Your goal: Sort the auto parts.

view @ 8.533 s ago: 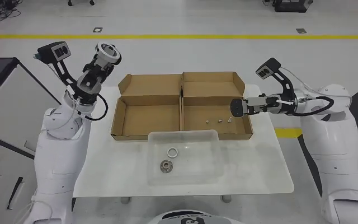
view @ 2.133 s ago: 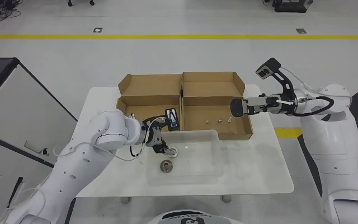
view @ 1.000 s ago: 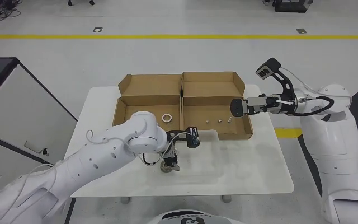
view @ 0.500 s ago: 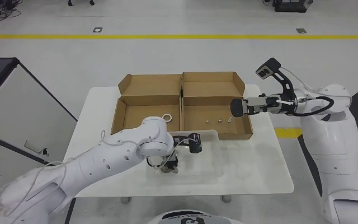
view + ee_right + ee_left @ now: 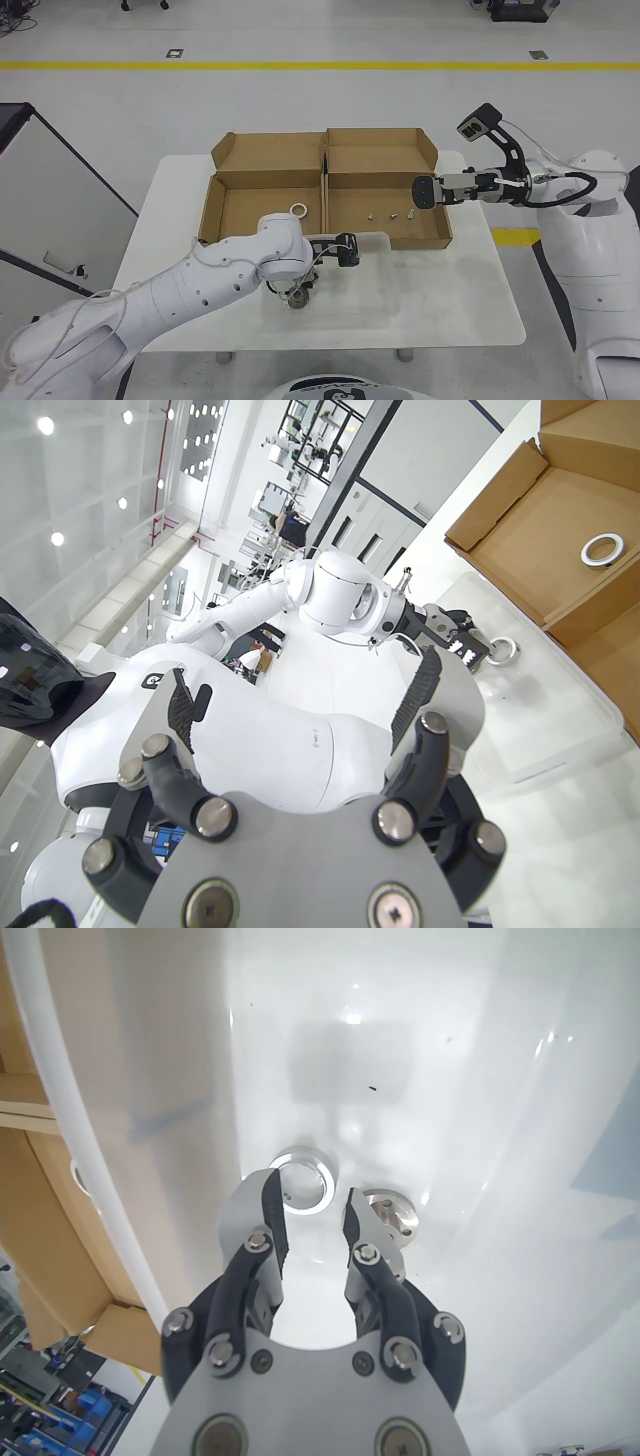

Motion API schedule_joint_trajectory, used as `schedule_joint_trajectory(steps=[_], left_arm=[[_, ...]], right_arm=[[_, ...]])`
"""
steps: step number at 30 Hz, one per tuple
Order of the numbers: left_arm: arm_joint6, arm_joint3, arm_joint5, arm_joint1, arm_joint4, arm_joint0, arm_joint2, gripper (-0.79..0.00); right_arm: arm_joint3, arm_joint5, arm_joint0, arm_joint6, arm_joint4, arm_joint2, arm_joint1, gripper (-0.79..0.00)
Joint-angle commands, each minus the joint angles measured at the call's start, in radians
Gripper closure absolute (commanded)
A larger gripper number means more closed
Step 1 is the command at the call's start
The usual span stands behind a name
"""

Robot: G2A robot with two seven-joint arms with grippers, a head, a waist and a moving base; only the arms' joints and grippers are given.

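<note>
While my left tool [image 5: 311, 1183] hangs inside the clear bin [image 5: 372, 240] on the table [image 5: 470, 290], its fingers stand a modest gap apart with nothing between them. Just past the tips, a polished metal collar [image 5: 322, 1168] and a flanged hub [image 5: 395, 1218] lie side by side on the bin floor. One finger hides whether they touch. Another collar [image 5: 298, 210] lies in the left cardboard box [image 5: 250, 220]. My right tool [image 5: 305, 662] is spread wide and empty above the right cardboard box [image 5: 345, 215], near a few small fasteners [image 5: 392, 213].

I judge both bin pieces to be solid metal: rigid, heavy for their bulk and slick. On smooth plastic they may skate away from a lopsided pinch. I'd take the collar across its outer wall, pads square and low. For the hub, I'd grip its raised neck, not the thin flange.
</note>
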Motion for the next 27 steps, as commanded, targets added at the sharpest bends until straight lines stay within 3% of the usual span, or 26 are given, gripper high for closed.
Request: schedule_joint_trajectory(steps=[1,11,27], left_arm=[[-0.012,0.007,0.010,0.000,0.015,0.005,-0.001,-0.268],[0.007,0.027,0.027,-0.004,0.075,0.026,-0.010,-0.265],[0.010,0.075,0.037,-0.027,0.149,0.044,-0.013,-0.182]], right_arm=[[0.000,0.000,0.000,0.000,0.000,0.000,0.000,-0.785],[0.000,0.000,0.000,0.000,0.000,0.000,0.000,-0.785],[0.000,0.000,0.000,0.000,0.000,0.000,0.000,-0.785]])
